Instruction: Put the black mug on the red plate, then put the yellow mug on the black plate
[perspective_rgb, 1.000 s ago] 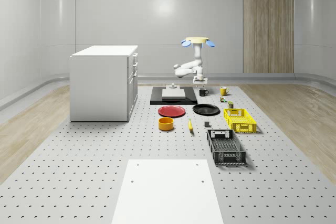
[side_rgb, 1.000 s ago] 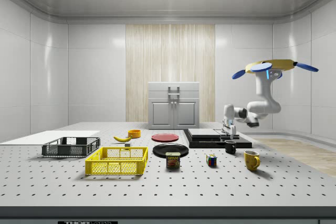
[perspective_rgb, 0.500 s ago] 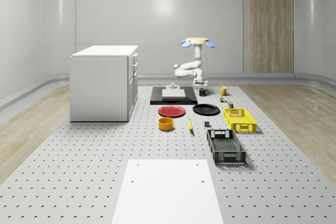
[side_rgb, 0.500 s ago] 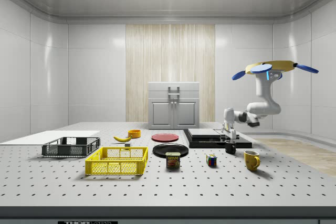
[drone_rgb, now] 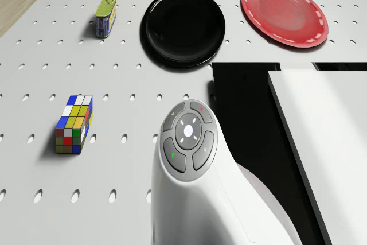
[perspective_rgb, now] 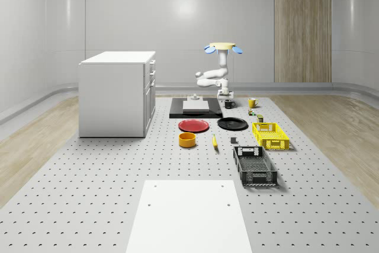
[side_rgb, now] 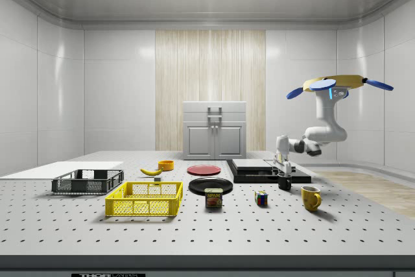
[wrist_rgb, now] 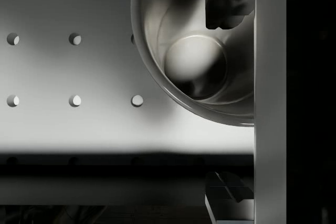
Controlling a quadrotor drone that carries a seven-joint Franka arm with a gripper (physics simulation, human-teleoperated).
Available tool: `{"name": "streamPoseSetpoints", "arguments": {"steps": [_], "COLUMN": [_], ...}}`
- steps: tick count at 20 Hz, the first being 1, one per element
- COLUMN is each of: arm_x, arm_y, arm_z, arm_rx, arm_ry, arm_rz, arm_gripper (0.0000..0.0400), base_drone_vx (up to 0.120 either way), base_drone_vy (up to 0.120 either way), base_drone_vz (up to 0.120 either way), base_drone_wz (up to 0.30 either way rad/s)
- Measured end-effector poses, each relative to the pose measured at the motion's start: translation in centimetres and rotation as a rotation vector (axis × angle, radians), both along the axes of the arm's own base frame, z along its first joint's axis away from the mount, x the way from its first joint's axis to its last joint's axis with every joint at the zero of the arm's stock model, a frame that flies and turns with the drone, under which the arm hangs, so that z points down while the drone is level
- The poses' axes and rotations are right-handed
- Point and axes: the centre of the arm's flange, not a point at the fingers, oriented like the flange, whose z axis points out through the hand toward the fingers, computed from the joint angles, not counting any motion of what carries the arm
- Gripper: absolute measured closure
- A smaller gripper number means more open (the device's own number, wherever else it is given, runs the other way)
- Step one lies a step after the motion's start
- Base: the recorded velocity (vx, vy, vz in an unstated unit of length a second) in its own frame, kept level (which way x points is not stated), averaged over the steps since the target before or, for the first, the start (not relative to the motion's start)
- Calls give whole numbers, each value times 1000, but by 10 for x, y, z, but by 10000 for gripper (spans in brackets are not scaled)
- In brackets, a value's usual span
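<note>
Pegboard table; drone hovering, arm bent, gripper at black mug.

Two mugs: one black mug, one yellow mug. Two plates: a red plate and a black plate. Two crates, one yellow crate, one black crate. One orange bowl, one banana, one can, one puzzle cube, one cabinet.

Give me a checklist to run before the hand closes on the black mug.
1. Hand down at the black mug: ok.
2. Fingers open, one inside the rim, one outside: ok.
3. Mug upright on the table: ok.
4. Red plate bare for the drop: ok.
5. Drone hovering above the table: ok.
6. Fingers deep enough for a firm grip: cannot tell.
</note>
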Motion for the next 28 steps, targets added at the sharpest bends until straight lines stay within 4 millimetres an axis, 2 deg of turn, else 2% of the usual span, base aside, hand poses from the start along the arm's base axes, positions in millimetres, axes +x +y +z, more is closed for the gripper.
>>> {"name": "streamPoseSetpoints", "arguments": {"steps": [5, 6, 7, 9, 11, 13, 19, 28], "arm_x": [0, 0, 0, 0, 0, 0, 0, 0], "arm_y": [3, 3, 3, 3, 3, 4, 4, 4], "arm_z": [1, 1, 1, 1, 1, 1, -6, -35], "arm_rx": [0, 0, 0, 0, 0, 0, 0, 0], "arm_ry": [0, 0, 0, 0, 0, 0, 0, 0], "arm_rz": [0, 0, 0, 0, 0, 0, 0, 0], "arm_gripper": [0, 23, 82, 164, 213, 244, 280, 289], "base_drone_vx": [0, 0, 0, 0, 0, 0, 0, 0], "base_drone_vy": [0, 0, 0, 0, 0, 0, 0, 0], "base_drone_vz": [0, 0, 0, 0, 0, 0, 0, 120], "base_drone_wz": [0, 0, 0, 0, 0, 0, 0, 0]}}
